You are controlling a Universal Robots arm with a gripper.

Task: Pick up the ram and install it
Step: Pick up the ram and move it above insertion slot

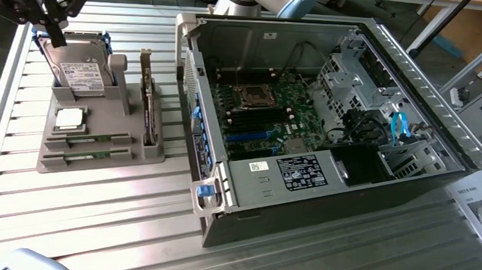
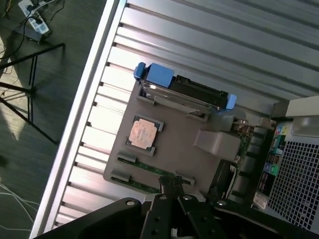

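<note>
Jaws clenched tight with nothing between them: the gripper hangs in the air over the gray holder, clear of everything on it. The ram stands on its long edge in a slot at the holder's low front end, a thin green stick, and a second ram stick stands parallel in the slot just beside it. From the wrist view the closed fingertips of the gripper sit over the end of the ram towards the holder's card side, with the second ram stick next to it; no contact shows.

Also on the holder: a processor lying flat near its middle, a silver hard drive with blue rails standing at its back end, and an upright expansion card with a metal bracket along the side that faces the open computer case. Holder and case both stand on a ribbed aluminium table. Beyond the table edge by the holder there's dark floor, a power strip with cables and thin black stand legs.

The arm is cut off above the gripper, the fingertips hide the ram's end in the wrist view, and the ram's chips and label are too small to make out
</note>
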